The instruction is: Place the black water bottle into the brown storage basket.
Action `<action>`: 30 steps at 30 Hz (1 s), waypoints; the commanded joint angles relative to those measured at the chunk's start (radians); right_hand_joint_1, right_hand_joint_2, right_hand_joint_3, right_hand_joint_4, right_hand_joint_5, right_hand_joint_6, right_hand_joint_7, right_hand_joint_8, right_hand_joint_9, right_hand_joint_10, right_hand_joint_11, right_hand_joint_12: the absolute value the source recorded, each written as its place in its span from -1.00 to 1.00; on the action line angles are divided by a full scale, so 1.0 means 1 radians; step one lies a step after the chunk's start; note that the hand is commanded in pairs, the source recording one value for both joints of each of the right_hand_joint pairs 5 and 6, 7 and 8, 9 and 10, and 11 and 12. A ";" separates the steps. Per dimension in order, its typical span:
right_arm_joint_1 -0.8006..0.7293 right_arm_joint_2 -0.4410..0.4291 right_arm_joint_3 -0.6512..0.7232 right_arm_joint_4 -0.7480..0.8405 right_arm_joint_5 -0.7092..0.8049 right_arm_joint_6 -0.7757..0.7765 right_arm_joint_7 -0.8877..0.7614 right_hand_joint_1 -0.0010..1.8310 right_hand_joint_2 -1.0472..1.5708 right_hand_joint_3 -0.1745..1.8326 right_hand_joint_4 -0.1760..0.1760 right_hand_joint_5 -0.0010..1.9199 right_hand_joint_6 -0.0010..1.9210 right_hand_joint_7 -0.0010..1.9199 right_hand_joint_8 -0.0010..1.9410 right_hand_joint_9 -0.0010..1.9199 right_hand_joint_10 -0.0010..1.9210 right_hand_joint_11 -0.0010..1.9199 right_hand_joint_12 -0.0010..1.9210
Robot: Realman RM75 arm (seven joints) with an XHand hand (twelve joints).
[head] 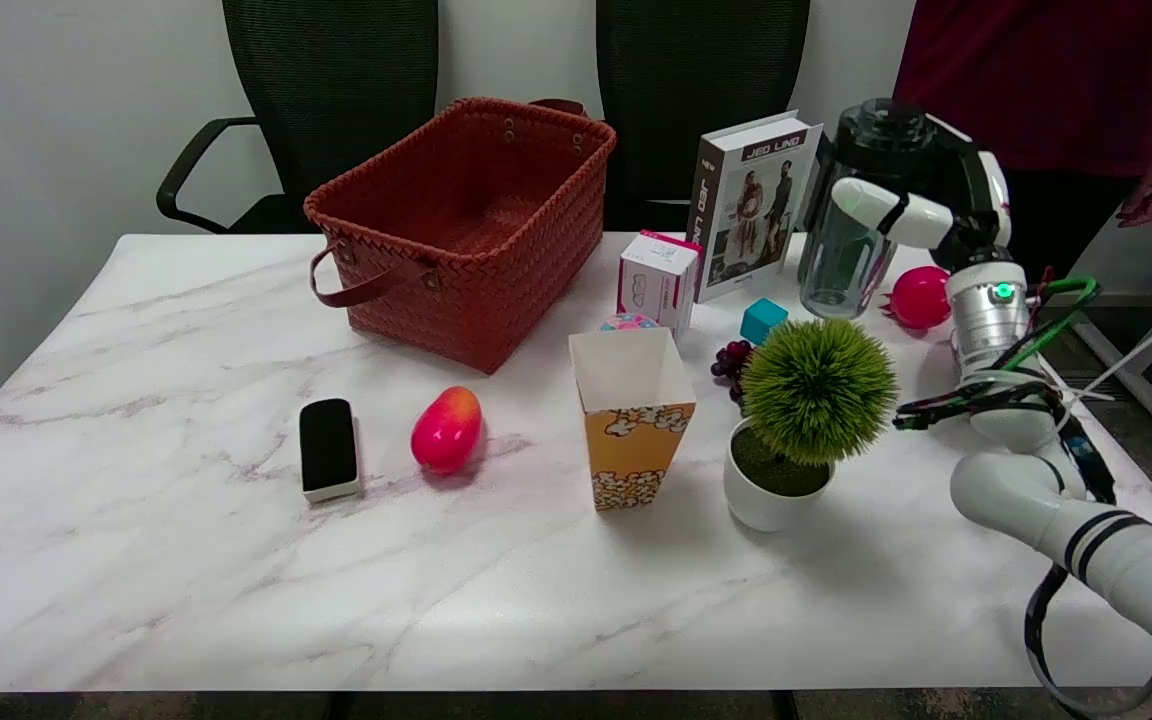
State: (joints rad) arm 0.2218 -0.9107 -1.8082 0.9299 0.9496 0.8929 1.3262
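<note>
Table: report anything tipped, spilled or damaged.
Nothing spilled or broken. The right hand holds the black water bottle slightly tilted beside the book. The popcorn box stands upright and looks empty.

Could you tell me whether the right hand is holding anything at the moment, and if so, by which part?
Yes: the right hand grips the black water bottle around its upper body, just under the black lid, fingers wrapped across its front.
</note>
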 commanded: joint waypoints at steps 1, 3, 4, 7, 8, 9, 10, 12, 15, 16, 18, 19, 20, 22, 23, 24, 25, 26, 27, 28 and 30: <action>0.087 0.010 0.054 0.099 -0.120 -0.145 -0.001 0.38 0.62 -0.28 0.00 0.02 0.02 0.42 0.40 0.42 0.42 0.19 0.19; 0.103 0.012 0.078 0.117 -0.157 -0.189 0.002 0.38 0.63 -0.29 0.00 0.03 0.03 0.42 0.40 0.42 0.42 0.19 0.19; 0.108 0.012 0.085 0.124 -0.168 -0.205 0.003 0.37 0.64 -0.29 0.00 0.03 0.03 0.42 0.40 0.42 0.42 0.20 0.20; 0.128 0.022 0.118 0.170 -0.211 -0.271 0.001 0.37 0.65 -0.29 0.00 0.03 0.03 0.42 0.41 0.42 0.42 0.20 0.20; 0.137 0.028 0.130 0.190 -0.221 -0.297 -0.001 0.37 0.65 -0.29 0.00 0.03 0.03 0.42 0.41 0.42 0.42 0.20 0.20; 0.147 0.036 0.139 0.207 -0.226 -0.317 -0.001 0.36 0.66 -0.29 0.00 0.03 0.03 0.42 0.41 0.42 0.42 0.20 0.20; 0.154 0.041 0.144 0.214 -0.228 -0.328 -0.001 0.36 0.67 -0.30 0.00 0.04 0.03 0.42 0.41 0.42 0.42 0.20 0.20; 0.171 0.053 0.151 0.232 -0.232 -0.348 -0.001 0.35 0.67 -0.30 0.00 0.04 0.04 0.42 0.41 0.42 0.42 0.20 0.20; 0.206 0.081 0.163 0.263 -0.234 -0.398 -0.003 0.35 0.68 -0.30 0.00 0.04 0.04 0.42 0.41 0.43 0.42 0.20 0.20; 0.225 0.090 0.164 0.281 -0.234 -0.427 -0.010 0.35 0.68 -0.30 0.00 0.04 0.04 0.43 0.41 0.43 0.42 0.20 0.20; 0.249 0.111 0.170 0.311 -0.234 -0.476 -0.019 0.34 0.69 -0.30 0.00 0.04 0.04 0.43 0.41 0.43 0.43 0.20 0.20; 0.270 0.125 0.174 0.331 -0.234 -0.510 -0.028 0.34 0.69 -0.30 0.00 0.04 0.04 0.43 0.41 0.43 0.43 0.20 0.20; 0.292 0.138 0.174 0.349 -0.234 -0.544 -0.031 0.34 0.69 -0.31 0.00 0.04 0.04 0.43 0.41 0.43 0.43 0.20 0.20; 0.365 0.182 0.078 0.528 -0.232 -0.571 0.082 0.34 0.70 -0.31 0.00 0.03 0.03 0.43 0.41 0.43 0.43 0.20 0.20; 0.351 0.170 0.175 0.385 -0.235 -0.618 -0.033 0.34 0.70 -0.31 0.00 0.03 0.03 0.43 0.41 0.43 0.43 0.20 0.20; 0.365 0.174 0.175 0.389 -0.239 -0.637 -0.033 0.34 0.70 -0.31 0.00 0.03 0.03 0.43 0.41 0.43 0.43 0.20 0.20; 0.393 0.182 0.172 0.399 -0.255 -0.674 -0.034 0.34 0.70 -0.31 0.00 0.03 0.03 0.43 0.41 0.43 0.42 0.20 0.20; 0.417 0.185 0.177 0.397 -0.277 -0.713 -0.043 0.34 0.70 -0.31 0.00 0.03 0.03 0.43 0.41 0.42 0.42 0.20 0.20; 0.436 0.188 0.164 0.418 -0.291 -0.736 -0.033 0.34 0.70 -0.31 0.00 0.03 0.03 0.42 0.41 0.42 0.42 0.20 0.20; 0.460 0.190 0.154 0.427 -0.317 -0.780 -0.032 0.34 0.70 -0.31 0.00 0.03 0.03 0.42 0.41 0.42 0.42 0.19 0.19; 0.514 0.196 0.119 0.439 -0.346 -0.843 -0.026 0.34 0.70 -0.31 0.00 0.02 0.02 0.42 0.40 0.42 0.42 0.19 0.19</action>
State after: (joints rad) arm 0.4450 -0.8191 -1.6721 1.1962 0.7455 0.4696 1.3131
